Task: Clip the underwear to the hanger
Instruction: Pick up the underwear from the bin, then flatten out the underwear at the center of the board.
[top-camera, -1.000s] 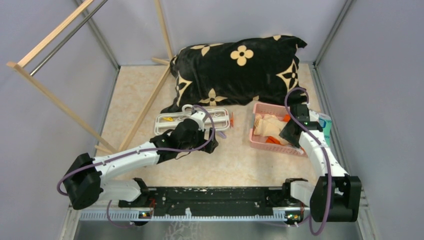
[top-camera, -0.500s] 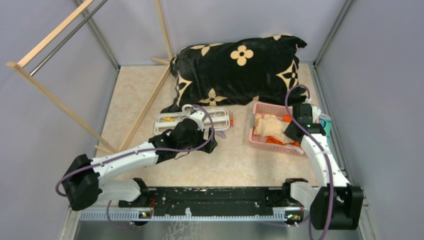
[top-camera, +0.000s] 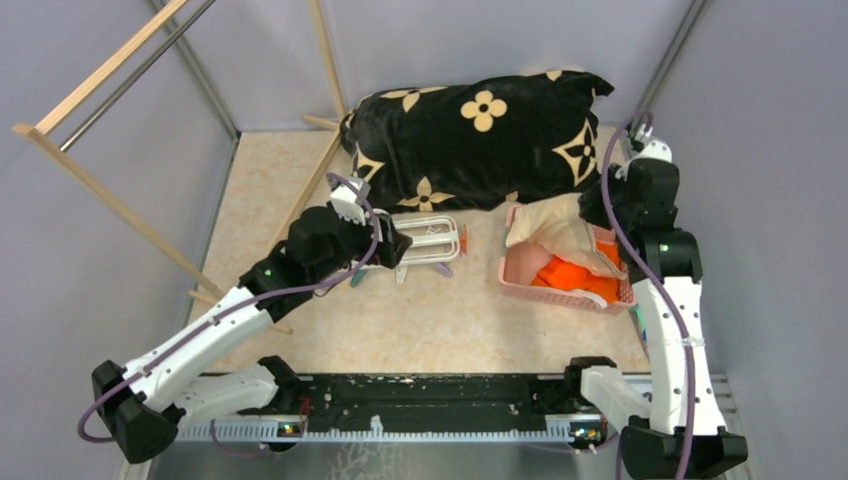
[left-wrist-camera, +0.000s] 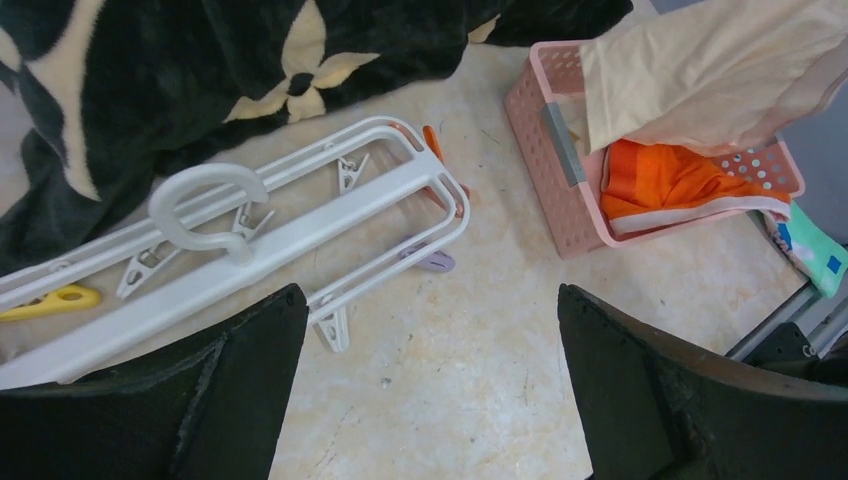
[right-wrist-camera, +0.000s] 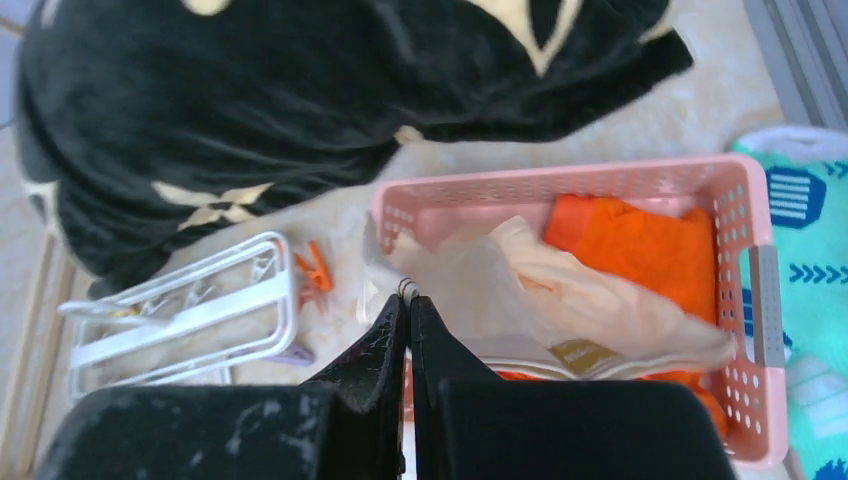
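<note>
The pale beige underwear (top-camera: 560, 228) hangs lifted out of the pink basket (top-camera: 560, 293), held by its edge in my shut right gripper (top-camera: 598, 205). In the right wrist view the underwear (right-wrist-camera: 560, 300) drapes below the pinched fingertips (right-wrist-camera: 408, 296). The white hanger (top-camera: 432, 238) lies flat on the table in front of the black blanket, with orange and purple clips at its right end. It also shows in the left wrist view (left-wrist-camera: 270, 245), hook up. My left gripper (top-camera: 392, 243) is open and empty, hovering above the hanger's left part.
A black floral blanket (top-camera: 470, 135) lies at the back. An orange cloth (top-camera: 565, 275) stays in the basket. A teal patterned cloth (right-wrist-camera: 810, 260) lies right of the basket. A wooden rack (top-camera: 120, 120) with a metal bar stands at the left.
My right arm rose and moved back, pulling the underwear up out of the basket. My left arm lifted and moved back-left, above the hanger.
</note>
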